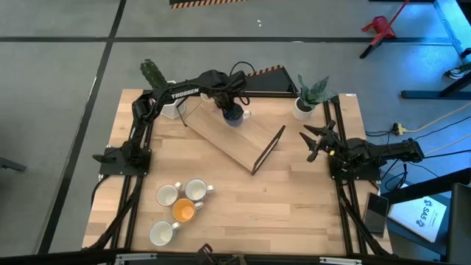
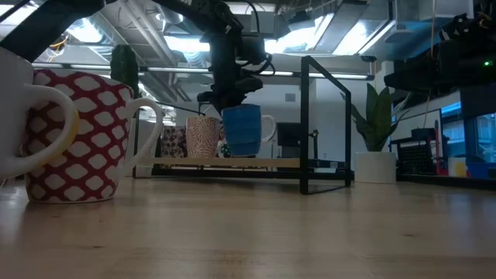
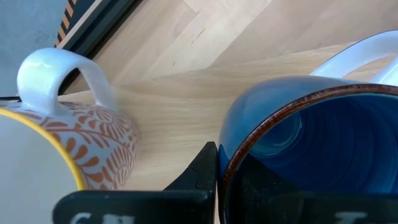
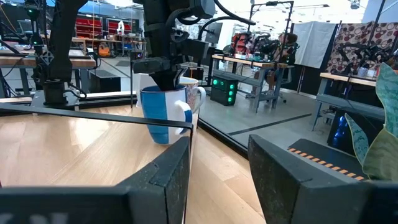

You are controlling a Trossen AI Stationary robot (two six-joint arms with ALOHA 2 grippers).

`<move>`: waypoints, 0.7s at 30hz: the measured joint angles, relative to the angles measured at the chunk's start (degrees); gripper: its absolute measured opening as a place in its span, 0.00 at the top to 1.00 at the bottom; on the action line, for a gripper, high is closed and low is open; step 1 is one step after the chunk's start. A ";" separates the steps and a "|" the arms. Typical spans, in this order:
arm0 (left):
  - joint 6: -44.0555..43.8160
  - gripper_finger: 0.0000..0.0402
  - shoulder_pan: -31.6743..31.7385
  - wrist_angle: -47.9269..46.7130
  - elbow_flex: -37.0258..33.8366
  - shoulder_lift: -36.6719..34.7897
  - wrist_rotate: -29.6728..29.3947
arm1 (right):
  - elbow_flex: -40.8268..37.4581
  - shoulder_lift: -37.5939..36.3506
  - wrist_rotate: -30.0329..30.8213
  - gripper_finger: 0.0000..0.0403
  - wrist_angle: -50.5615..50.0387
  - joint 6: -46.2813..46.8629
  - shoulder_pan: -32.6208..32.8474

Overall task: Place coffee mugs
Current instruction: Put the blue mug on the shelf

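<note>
The dark blue mug (image 1: 233, 115) stands on the far end of a slanted wooden board (image 1: 239, 140), with my left gripper (image 1: 227, 103) on it from above. The low view shows the blue mug (image 2: 244, 130) with its base level with the board, beside two patterned mugs (image 2: 203, 137). An orange-patterned mug (image 3: 74, 143) stands next to it. Several more mugs sit on the near left of the table: white ones (image 1: 167, 195) and one that is orange inside (image 1: 184, 210). My right gripper (image 1: 316, 140) waits open at the table's right side, its fingers pointing toward the blue mug (image 4: 163, 115). My left gripper holds the blue mug by its rim (image 3: 227, 165), on the side away from the handle. One finger (image 3: 204, 171) is outside the wall; the other seems to be inside the cup. The fingers point down from above. The mug is upright, its base at the board; whether it rests there I cannot tell.
The board has an upright black wire frame (image 1: 268, 151) at its right end. White plant pots stand at the far right (image 1: 303, 107) and far left (image 1: 171, 110). A phone (image 1: 375, 210) lies at the table's right edge. Bare wood lies near and right of the board.
</note>
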 joint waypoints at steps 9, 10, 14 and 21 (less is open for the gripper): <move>0.42 0.97 0.00 0.17 -0.04 0.00 0.09 | -0.02 0.00 0.00 0.63 0.00 -0.01 0.00; 0.52 0.97 0.00 0.17 -0.04 0.00 0.09 | -0.02 0.00 0.00 0.63 0.00 0.01 0.00; 0.78 0.97 0.00 0.17 -0.04 0.00 0.09 | -0.02 0.00 0.00 0.63 0.00 -0.01 0.00; 1.84 0.97 -0.07 0.07 -0.15 0.55 0.31 | -0.02 0.01 0.00 0.63 0.02 0.01 0.00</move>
